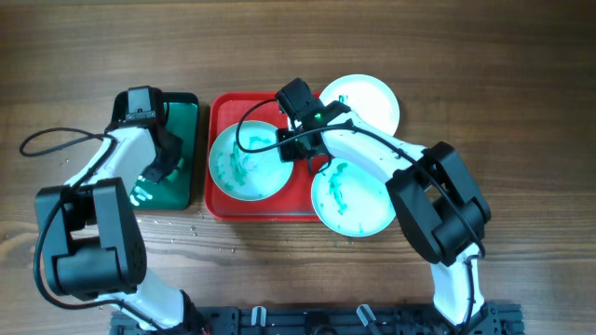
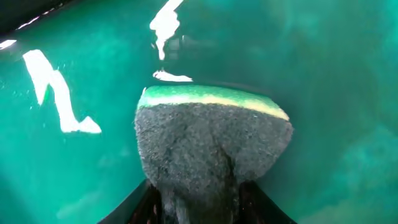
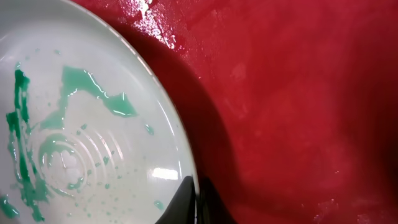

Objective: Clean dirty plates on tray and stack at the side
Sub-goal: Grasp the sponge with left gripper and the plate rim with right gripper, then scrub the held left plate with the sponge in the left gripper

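Observation:
The red tray (image 1: 220, 201) holds a white plate (image 1: 248, 161) smeared with teal streaks. My right gripper (image 1: 287, 149) is shut on that plate's right rim; in the right wrist view the fingers (image 3: 198, 202) pinch the rim of the plate (image 3: 87, 143) over the tray's red floor (image 3: 298, 112). A second smeared plate (image 1: 352, 197) overlaps the tray's right edge. A third, nearly plain plate (image 1: 368, 100) lies at the back right. My left gripper (image 1: 160, 166) is closing on a dark sponge with a green and yellow edge (image 2: 211, 143) over the dark green tray (image 2: 323, 74).
The dark green tray (image 1: 179, 149) lies just left of the red tray, and looks wet. Water droplets speckle the wooden table (image 1: 214, 234) in front of the trays. A black cable (image 1: 56, 140) loops at the left.

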`<move>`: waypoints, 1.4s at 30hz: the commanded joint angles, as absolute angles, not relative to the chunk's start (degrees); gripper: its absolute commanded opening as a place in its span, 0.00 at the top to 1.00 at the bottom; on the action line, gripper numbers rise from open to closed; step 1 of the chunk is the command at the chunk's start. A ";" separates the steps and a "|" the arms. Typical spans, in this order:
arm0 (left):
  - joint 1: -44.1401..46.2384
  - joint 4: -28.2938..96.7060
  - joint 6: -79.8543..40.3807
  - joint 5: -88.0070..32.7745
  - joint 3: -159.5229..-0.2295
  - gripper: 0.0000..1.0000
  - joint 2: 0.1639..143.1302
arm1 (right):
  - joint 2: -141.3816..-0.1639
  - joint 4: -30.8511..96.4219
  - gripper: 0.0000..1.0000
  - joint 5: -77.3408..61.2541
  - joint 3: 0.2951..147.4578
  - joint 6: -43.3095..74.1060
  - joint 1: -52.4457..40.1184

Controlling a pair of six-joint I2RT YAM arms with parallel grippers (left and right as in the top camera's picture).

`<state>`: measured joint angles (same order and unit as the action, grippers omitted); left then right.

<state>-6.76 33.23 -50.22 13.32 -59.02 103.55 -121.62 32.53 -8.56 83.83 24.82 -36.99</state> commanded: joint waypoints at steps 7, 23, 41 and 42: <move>-7.05 34.30 -56.47 12.67 -60.75 0.67 100.62 | -123.55 32.40 0.96 -10.00 84.31 22.50 -37.43; -7.01 37.21 -51.09 10.76 -60.73 0.96 104.49 | -123.55 32.40 0.96 -10.41 84.31 22.46 -37.43; 1.15 40.69 -15.42 -14.26 -64.66 0.96 89.93 | -123.33 39.53 0.96 -14.92 85.27 29.23 -32.14; 2.72 40.16 -15.33 -13.74 -64.66 0.96 90.52 | -123.33 39.59 0.96 -14.90 85.21 29.76 -32.12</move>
<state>-1.48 40.95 -19.40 -11.75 -64.82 89.32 -121.82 38.92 -15.29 84.49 27.16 -32.64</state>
